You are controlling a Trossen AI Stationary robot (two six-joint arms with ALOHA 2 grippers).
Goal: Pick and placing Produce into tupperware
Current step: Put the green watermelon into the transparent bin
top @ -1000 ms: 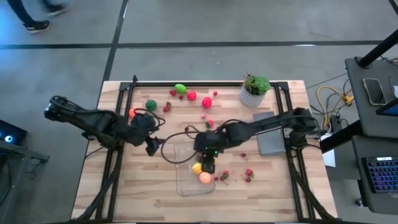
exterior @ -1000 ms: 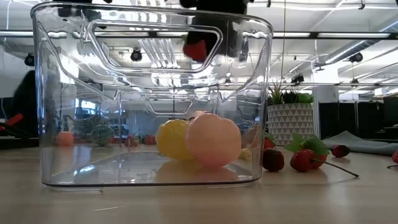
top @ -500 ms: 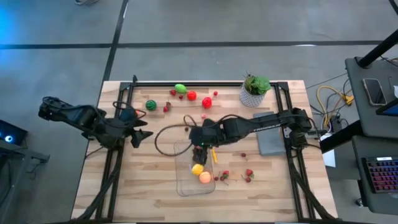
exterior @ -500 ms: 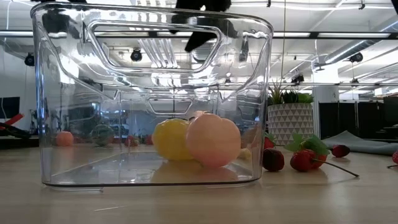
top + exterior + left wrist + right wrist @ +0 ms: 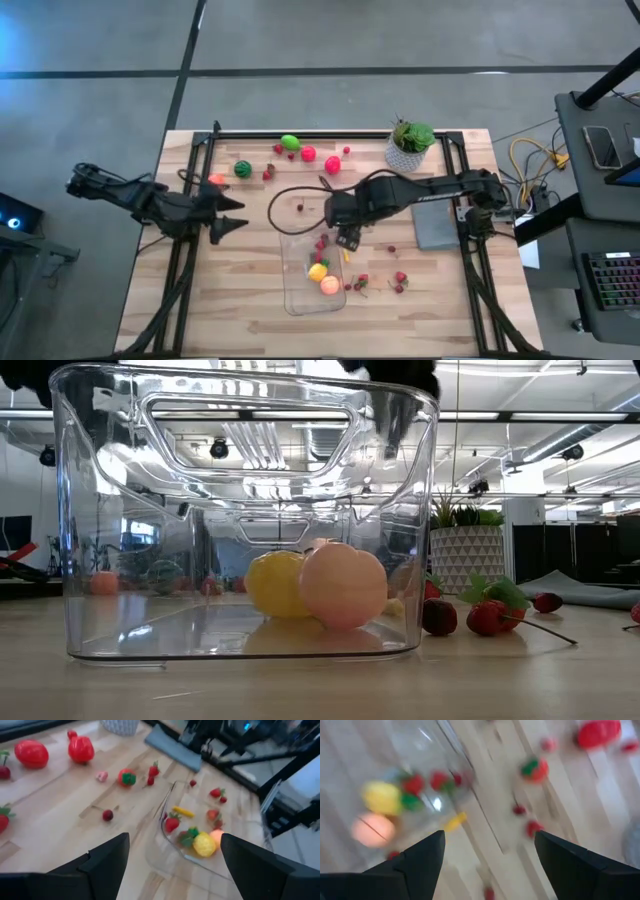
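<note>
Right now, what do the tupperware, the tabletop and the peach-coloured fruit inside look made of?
Tupperware: clear glossy plastic, see-through with bright glare streaks. Tabletop: light wood planks, matte, with visible seams and grain. Peach-coloured fruit: probably smooth moulded plastic or foam; even colour, soft sheen, so I can't tell which.

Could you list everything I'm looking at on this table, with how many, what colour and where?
Clear rectangular plastic tupperware: one, see-through, near the table's front edge, centre.
Toy produce inside it: a yellow piece, a peach-orange ball, a few small red and green pieces.
Loose toy produce: a lime-green piece, a dark green ball, larger red pieces, many tiny red ones scattered at the back and beside the tupperware.
Green potted plant in a white pot: one, back right.
Flat grey slab: one, right side.
Wooden table: one, light.
Left gripper: dark, open, left of the tupperware.
Right gripper: dark, open, over the tupperware's far end.
</note>
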